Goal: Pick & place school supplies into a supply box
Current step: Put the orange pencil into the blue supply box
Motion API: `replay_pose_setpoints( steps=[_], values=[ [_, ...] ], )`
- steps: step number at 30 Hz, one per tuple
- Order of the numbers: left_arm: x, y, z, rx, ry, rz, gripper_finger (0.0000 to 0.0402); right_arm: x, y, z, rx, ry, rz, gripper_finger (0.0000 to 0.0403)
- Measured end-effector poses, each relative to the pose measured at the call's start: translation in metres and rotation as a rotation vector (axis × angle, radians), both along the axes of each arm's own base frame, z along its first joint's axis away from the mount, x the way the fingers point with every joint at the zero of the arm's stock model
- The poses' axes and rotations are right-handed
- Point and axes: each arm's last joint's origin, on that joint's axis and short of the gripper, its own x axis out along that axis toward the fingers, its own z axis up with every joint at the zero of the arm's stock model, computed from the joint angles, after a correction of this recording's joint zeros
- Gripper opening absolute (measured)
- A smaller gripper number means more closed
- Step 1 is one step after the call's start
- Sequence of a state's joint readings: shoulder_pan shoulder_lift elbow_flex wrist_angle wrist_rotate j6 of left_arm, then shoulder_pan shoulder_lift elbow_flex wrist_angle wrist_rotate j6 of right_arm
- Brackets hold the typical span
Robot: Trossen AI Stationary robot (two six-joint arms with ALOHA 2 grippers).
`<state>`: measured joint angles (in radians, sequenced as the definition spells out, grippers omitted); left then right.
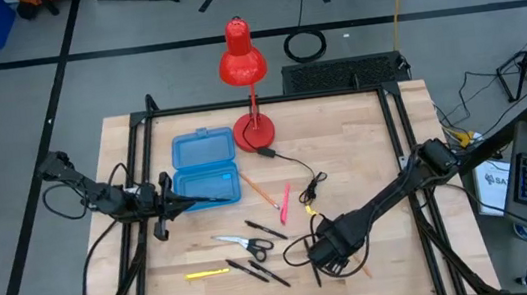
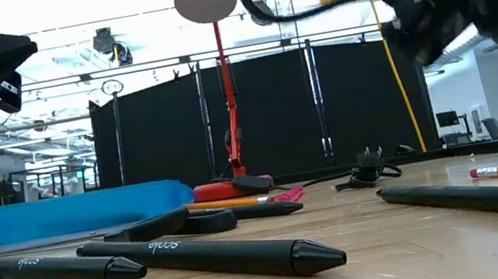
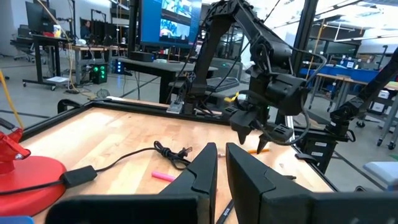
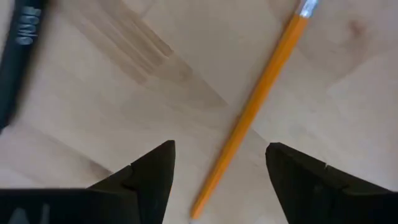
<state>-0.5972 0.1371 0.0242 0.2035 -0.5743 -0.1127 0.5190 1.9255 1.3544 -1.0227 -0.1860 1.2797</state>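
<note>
My right gripper [image 4: 217,171] hangs spread over a thin orange wooden pencil [image 4: 255,109], well apart from the translucent blue plastic box [image 1: 204,165]; my left gripper [image 1: 186,203] sits nearly pressed together beside that box.

- Even, bright overhead light falls across the wooden table [image 1: 345,158]; shadows are soft and short.
- Low view: ceiling glare whitens twelve o'clock, and the nearest black pens [image 2: 218,254] are sharp.
- Right wrist view: the black pen is blurred.
</note>
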Motion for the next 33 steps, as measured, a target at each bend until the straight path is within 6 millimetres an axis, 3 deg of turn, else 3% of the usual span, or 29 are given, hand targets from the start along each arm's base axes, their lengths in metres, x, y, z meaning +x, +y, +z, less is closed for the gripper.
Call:
replay_pose_setpoints(
  steps=[5, 14, 24, 33],
  values=[
    [0.000, 0.000, -0.003, 0.002, 0.005, 0.001, 0.0037, -0.010, -0.006, -0.017, -0.015, 0.035, -0.031, 0.0222],
    [0.000, 0.000, -0.003, 0.001, 0.004, 0.002, 0.0037, -0.009, -0.003, -0.023, 0.033, -0.009, -0.024, 0.0196],
    [0.000, 0.000, -0.004, 0.002, 0.004, 0.002, 0.0037, -0.006, -0.002, -0.025, 0.055, -0.042, -0.040, 0.0130],
    [0.000, 0.000, -0.004, 0.003, 0.005, 0.003, 0.0037, -0.015, -0.006, -0.044, 0.098, -0.049, -0.070, 0.0084]
  ],
)
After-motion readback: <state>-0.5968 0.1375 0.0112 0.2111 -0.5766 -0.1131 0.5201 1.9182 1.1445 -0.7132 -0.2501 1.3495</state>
